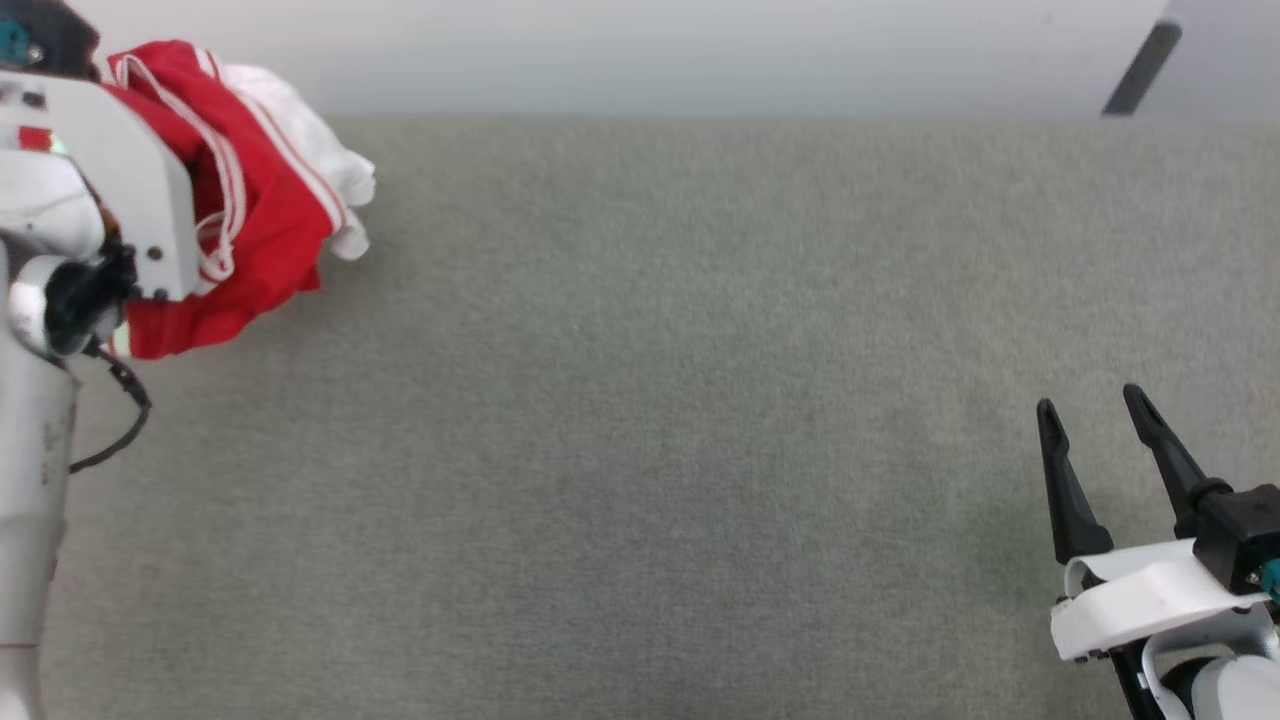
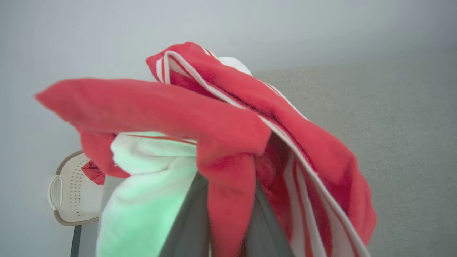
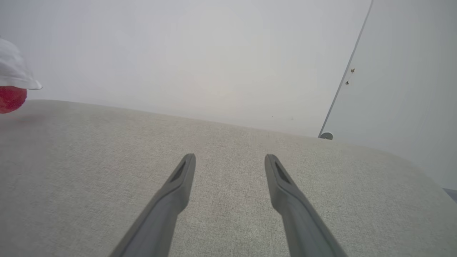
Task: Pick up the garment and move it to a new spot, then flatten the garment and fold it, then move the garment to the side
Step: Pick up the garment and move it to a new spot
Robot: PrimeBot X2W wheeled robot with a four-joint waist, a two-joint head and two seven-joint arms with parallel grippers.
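At ten o'clock in the head view, the left end effector was narrow, apparently pinching the bunched garment. At four o'clock, the right end effector stood wide and empty.

Head view: steep downward over grey surface. Left wrist: close on garment. Right wrist: low, skimming same surface.

The garment is bunched at the table's far left (draped around the left fingers); the right fingers are near right.
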